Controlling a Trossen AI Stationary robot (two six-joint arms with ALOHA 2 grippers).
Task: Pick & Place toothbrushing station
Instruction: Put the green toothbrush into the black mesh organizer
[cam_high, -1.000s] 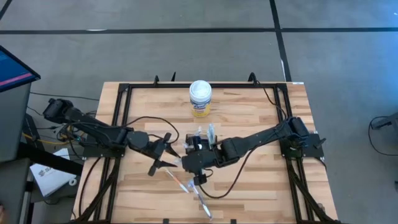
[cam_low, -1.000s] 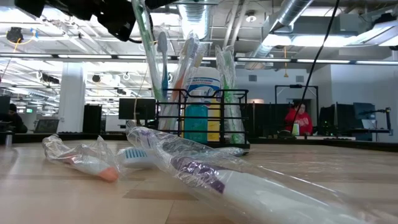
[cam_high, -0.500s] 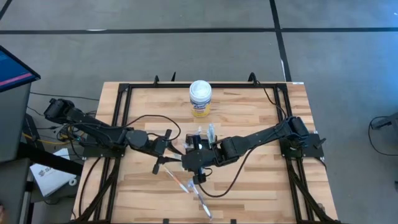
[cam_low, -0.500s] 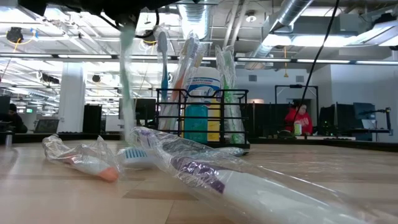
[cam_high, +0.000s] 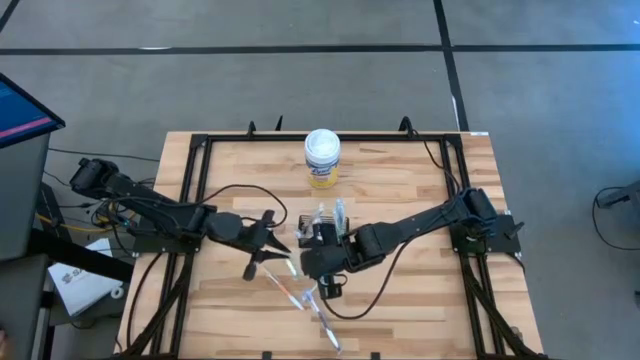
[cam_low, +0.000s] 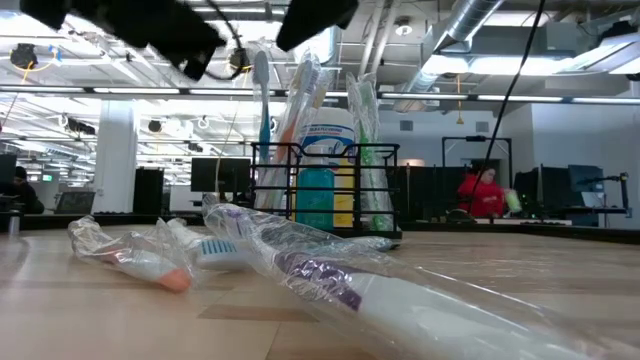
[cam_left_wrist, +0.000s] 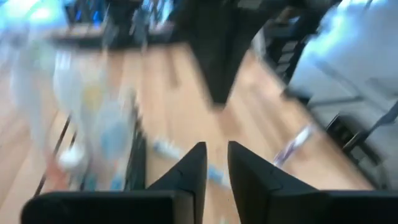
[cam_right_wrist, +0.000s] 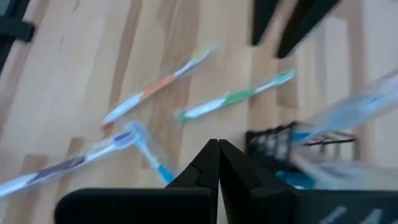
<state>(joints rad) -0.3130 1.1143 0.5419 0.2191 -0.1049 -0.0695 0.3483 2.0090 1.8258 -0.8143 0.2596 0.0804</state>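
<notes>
A pale wooden worktop (cam_high: 400, 290) with a black frame stands on a grey floor; the low view looks past it into a large office where a person in red (cam_low: 484, 195) sits far off. The black wire holder (cam_high: 322, 228) stands near the middle of the worktop, holding upright toothbrushes and a tube. A white canister (cam_high: 322, 157) stands near the far edge. Several wrapped toothbrushes (cam_high: 300, 295) lie loose between the holder and the near edge. The left claw (cam_high: 272, 240) hangs just beside the holder on its left-edge side, its fingers (cam_left_wrist: 193, 174) a narrow gap apart with nothing between them. The right claw (cam_high: 322, 283) hangs over the loose toothbrushes, fingers pressed together and empty.
</notes>
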